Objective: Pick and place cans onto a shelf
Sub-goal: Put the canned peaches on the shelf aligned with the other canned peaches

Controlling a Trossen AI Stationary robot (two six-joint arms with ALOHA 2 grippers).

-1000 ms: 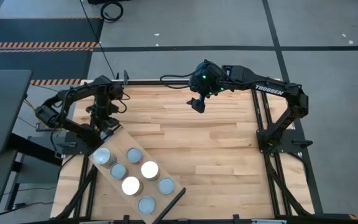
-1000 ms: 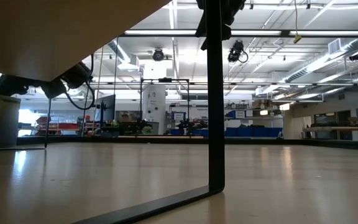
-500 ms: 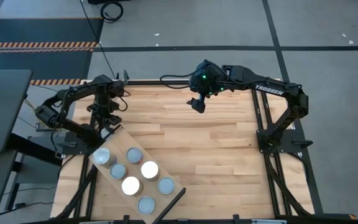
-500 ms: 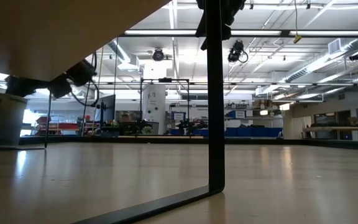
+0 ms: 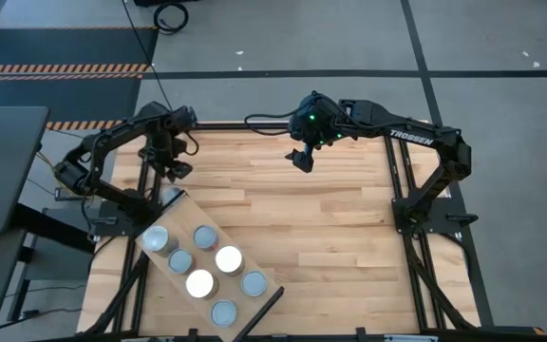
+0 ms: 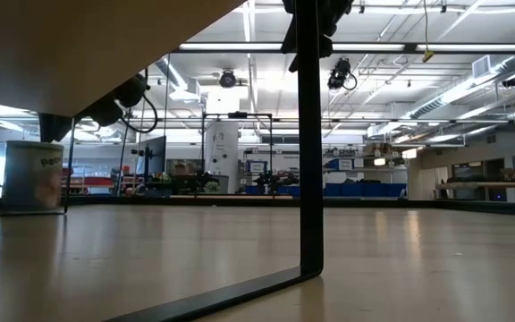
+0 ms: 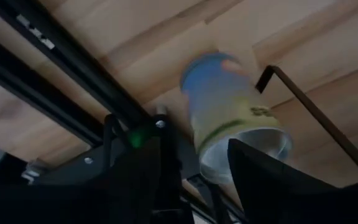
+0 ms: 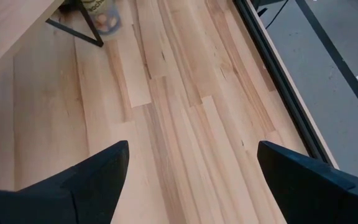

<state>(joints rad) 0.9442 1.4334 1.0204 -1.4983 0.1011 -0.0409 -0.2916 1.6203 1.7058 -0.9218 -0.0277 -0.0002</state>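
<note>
The left gripper [image 5: 173, 167] is hovering with fingers apart and empty at ten o'clock, having lifted off a can [image 5: 169, 194] at the shelf's [image 5: 186, 211] end. The right gripper [image 5: 301, 159], spread, is waiting at twelve.
</note>
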